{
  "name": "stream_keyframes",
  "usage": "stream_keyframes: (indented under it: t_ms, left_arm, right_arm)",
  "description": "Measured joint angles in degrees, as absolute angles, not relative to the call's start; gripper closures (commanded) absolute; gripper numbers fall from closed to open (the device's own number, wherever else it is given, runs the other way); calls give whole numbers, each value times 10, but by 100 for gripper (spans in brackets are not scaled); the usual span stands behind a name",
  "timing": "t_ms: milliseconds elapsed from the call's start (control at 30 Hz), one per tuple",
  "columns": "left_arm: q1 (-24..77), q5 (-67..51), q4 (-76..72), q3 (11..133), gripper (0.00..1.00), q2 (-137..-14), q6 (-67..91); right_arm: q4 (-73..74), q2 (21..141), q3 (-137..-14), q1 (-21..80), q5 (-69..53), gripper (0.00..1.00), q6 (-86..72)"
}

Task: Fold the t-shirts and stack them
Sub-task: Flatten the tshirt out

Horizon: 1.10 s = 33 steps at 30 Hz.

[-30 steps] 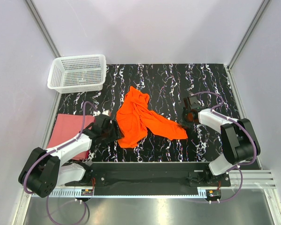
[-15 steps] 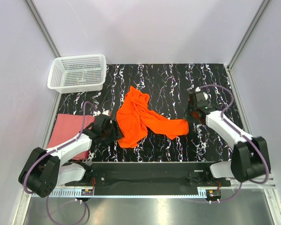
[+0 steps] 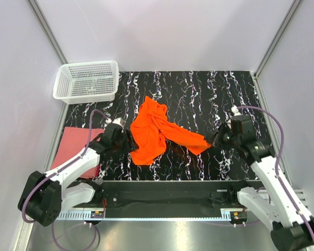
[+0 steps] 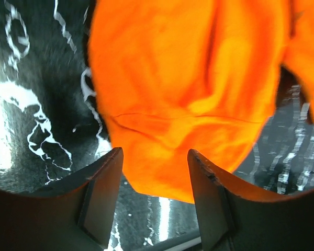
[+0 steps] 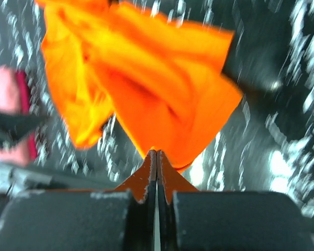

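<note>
The bright orange t-shirt lies crumpled in the middle of the black marbled table. The dusty pink-red t-shirt lies flat and folded at the left edge, partly under my left arm. My left gripper is open at the orange shirt's lower left edge; in the left wrist view the cloth sits just ahead of and between the open gripper. My right gripper is shut on the orange shirt's right end, and the right wrist view shows the closed gripper pinching the cloth.
A white plastic mesh basket stands at the back left corner. Pale walls enclose the table on three sides. The black base rail runs along the near edge. The pink-red shirt also shows at the left of the right wrist view.
My right arm has risen, lifting the orange shirt's right end with it. My left gripper has shifted slightly back along the shirt's left edge.
</note>
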<state>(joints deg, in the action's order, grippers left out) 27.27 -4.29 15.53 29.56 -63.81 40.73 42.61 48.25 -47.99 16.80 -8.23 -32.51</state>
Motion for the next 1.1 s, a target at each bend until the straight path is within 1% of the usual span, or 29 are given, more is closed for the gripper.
stream_keyframes:
  t_ms: [100,167,267,400,567,700,833,867,933,967,1000,1067,1100]
  left_arm:
    - [269,-41,173,320,27,-606,398]
    - [269,-40,174,332,22,-593,394]
    - [267,-45,176,360,19,-602,383]
    - [271,-69,159,423,17,-679,366]
    - [300,-109,138,511,17,-813,354]
    - [327,-133,126,586,19,-927,353]
    - [336,-138,120,601,20,-975,356]
    - [336,-138,121,601,20,-978,356]
    - [336,-138,123,606,20,-980,356]
    - [336,-138,124,608,20,-981,356]
    - [335,-138,123,612,20,-981,356]
    - [335,-138,121,618,21,-981,356]
    - [335,-138,118,619,21,-980,356]
  right_arm:
    - [472,412,-455,168,-123,100,-350]
    - [494,383,-452,168,-138,100,-361]
    - [520,357,-455,168,-143,100,-370]
    - [555,357,-464,168,-142,100,-374]
    - [577,363,-469,168,-151,100,-364]
    - [588,408,-465,168,-220,100,-332]
    - [602,446,-455,179,-290,100,-307]
    - [606,450,-453,191,-301,98,-303]
    - [616,462,-453,226,-311,72,-300]
    - [617,464,-453,241,-313,72,-301]
    - [618,472,-453,258,-316,61,-299]
    - [620,488,-453,273,-319,48,-304]
    - [617,497,-453,274,-319,38,-305]
